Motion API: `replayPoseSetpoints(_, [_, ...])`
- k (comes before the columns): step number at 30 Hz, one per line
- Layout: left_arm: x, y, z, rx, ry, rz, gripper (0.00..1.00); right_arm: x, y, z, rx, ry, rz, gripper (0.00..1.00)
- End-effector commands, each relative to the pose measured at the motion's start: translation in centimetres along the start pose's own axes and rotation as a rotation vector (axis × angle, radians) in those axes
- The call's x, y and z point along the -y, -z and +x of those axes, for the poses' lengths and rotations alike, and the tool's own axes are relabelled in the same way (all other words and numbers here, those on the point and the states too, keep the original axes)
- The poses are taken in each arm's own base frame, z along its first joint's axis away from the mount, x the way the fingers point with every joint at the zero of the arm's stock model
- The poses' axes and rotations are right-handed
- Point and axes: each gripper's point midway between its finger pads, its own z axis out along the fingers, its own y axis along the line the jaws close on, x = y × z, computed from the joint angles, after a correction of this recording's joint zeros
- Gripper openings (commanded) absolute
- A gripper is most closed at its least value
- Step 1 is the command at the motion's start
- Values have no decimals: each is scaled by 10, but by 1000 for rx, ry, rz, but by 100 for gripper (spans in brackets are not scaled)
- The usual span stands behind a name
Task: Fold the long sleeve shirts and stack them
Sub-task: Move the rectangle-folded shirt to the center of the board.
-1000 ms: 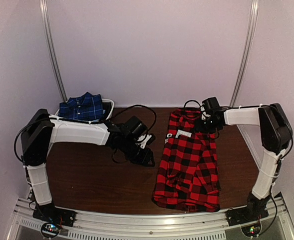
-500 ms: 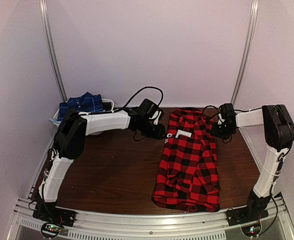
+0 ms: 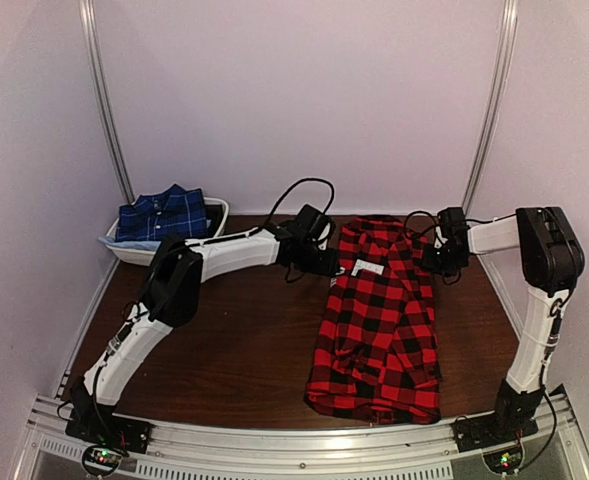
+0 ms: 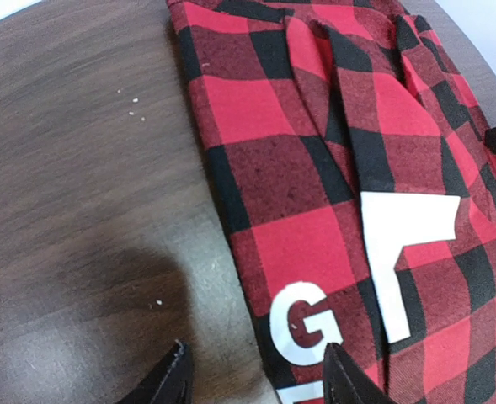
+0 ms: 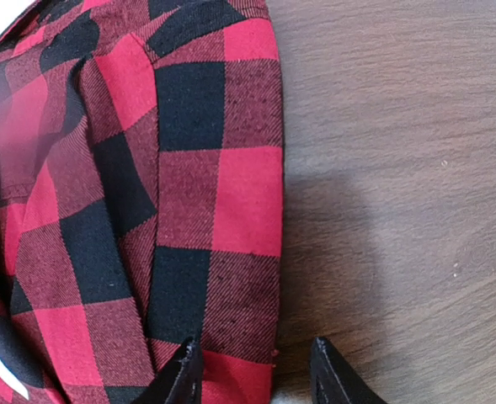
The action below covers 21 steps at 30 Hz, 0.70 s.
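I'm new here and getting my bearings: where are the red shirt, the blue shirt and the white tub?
red shirt (image 3: 379, 320), top view, middle of its body.
blue shirt (image 3: 164, 213), top view, its folded front.
white tub (image 3: 124, 247), top view, near wall.

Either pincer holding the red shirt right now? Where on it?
Neither holds anything. Left pincer is open astride the red shirt's edge by the white letters; right pincer is open astride the opposite edge.
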Motion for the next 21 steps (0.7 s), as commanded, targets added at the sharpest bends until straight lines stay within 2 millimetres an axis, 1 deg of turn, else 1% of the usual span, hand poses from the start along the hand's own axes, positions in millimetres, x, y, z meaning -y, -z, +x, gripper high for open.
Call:
replayPoseSetpoints(1, [-10, -15, -10, 56, -9, -32, 52, 6, -12, 11, -41, 1, 12, 45])
replayPoseSetpoints(6, [-8, -25, -5, 57, -14, -9, 48, 0, -13, 12, -47, 12, 5, 45])
replayPoseSetpoints(10, [4, -28, -1, 48, -17, 44, 41, -3, -15, 13, -51, 24, 8, 45])
replayPoseSetpoints(16, [20, -27, 1, 55, -34, 77, 19, -10, -20, 13, -59, 44, 15, 45])
replayPoseSetpoints(17, [21, -27, 1, 54, -33, 78, 15, -11, -20, 13, -59, 49, 14, 45])
replayPoseSetpoints(20, [17, -23, 0, 58, -22, 54, 0, -15, -20, 11, -56, 60, 16, 45])
replayPoseSetpoints(21, [14, -20, -2, 65, -14, 36, 0, -17, -19, 10, -56, 63, 16, 45])
